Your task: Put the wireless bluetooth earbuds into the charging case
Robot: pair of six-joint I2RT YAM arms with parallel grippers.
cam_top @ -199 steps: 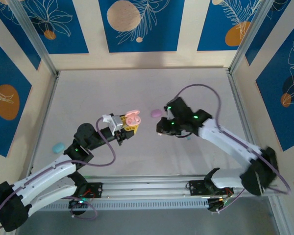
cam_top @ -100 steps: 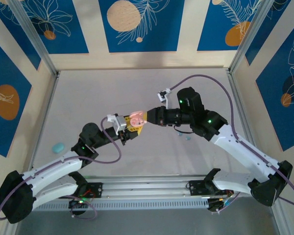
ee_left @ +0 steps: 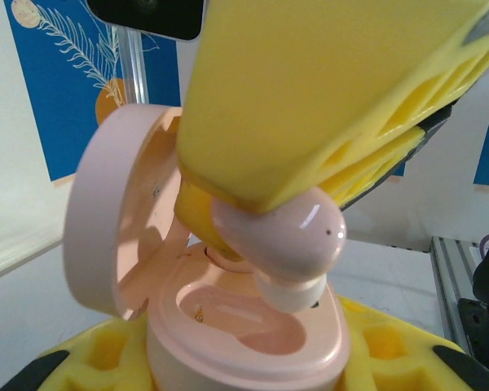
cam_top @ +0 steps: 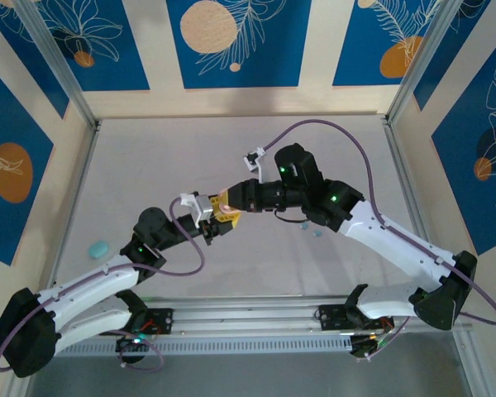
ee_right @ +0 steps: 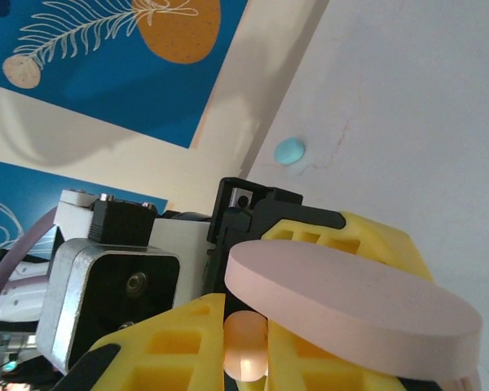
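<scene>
My left gripper is shut on an open peach-pink charging case, lifted above the table with its lid swung up. One socket in the case shows bare. My right gripper meets it from the right and is shut on a peach-pink earbud, pinched between its yellow fingers. The bud's tip hangs just above the case's right socket, touching or nearly so. In the right wrist view the earbud sits between the fingers, under the case lid.
A light blue oval case lies near the left wall and also appears in the right wrist view. Tiny light blue bits lie under the right forearm. Frame rails run along the table's sides and near edge.
The right gripper rose from the table at centre right and swung left to the case in the left gripper. The left gripper shifted slightly right, and the bud now hangs over the socket.
</scene>
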